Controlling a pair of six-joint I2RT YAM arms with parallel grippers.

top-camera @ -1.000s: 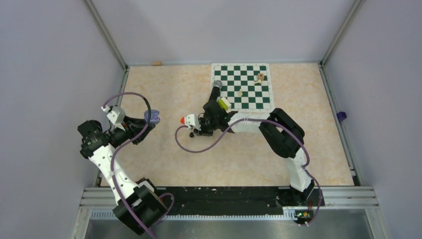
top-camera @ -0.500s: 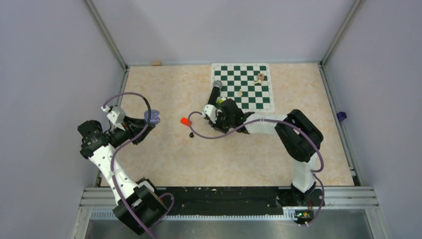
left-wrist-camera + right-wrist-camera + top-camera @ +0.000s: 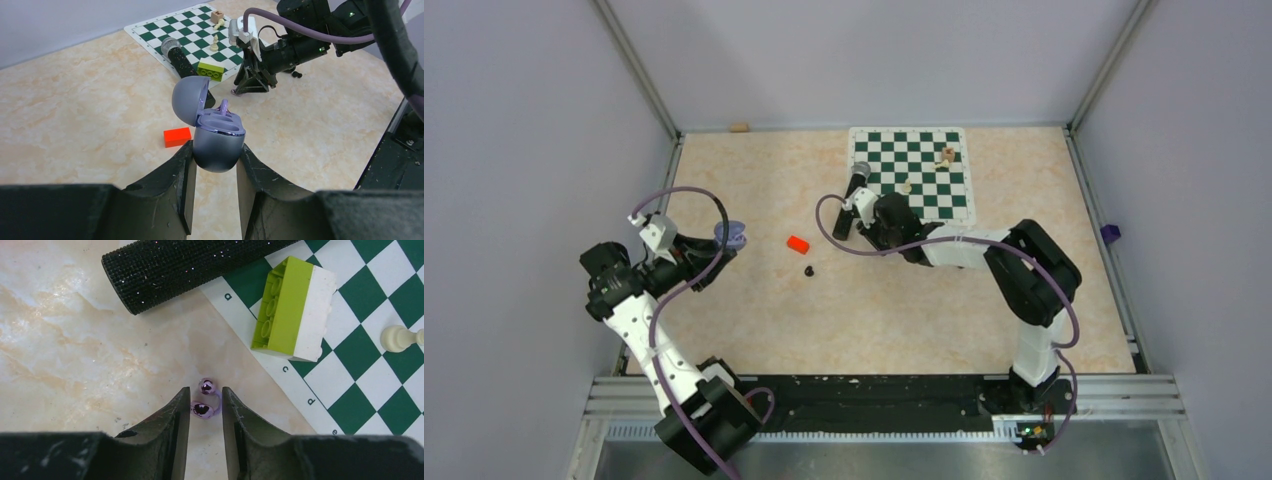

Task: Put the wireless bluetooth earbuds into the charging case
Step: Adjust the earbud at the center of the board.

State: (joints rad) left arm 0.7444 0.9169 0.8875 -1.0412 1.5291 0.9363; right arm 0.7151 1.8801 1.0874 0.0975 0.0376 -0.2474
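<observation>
My left gripper (image 3: pixel 724 244) is shut on the grey-purple charging case (image 3: pixel 218 146) and holds it above the table with the lid open. A small purple earbud piece (image 3: pixel 224 106) sticks up from one of its wells. The case also shows in the top view (image 3: pixel 732 235). My right gripper (image 3: pixel 206 400) reaches down to the table beside the microphone (image 3: pixel 190 265). Its fingers touch both sides of a glossy purple earbud (image 3: pixel 203 409) that lies on the table. A tiny black earbud (image 3: pixel 809 270) lies loose at mid-table, apart from both grippers.
A red block (image 3: pixel 798 243) lies near the black bud. A green-and-white brick (image 3: pixel 292 315) sits at the edge of the chessboard (image 3: pixel 924 172), just beyond my right fingertips. A pale pawn (image 3: pixel 397 337) and other chess pieces stand on the board.
My right arm has moved away from the red block and the black bud, back and to the right, to the spot beside the microphone. The left arm has stayed still with the case.
</observation>
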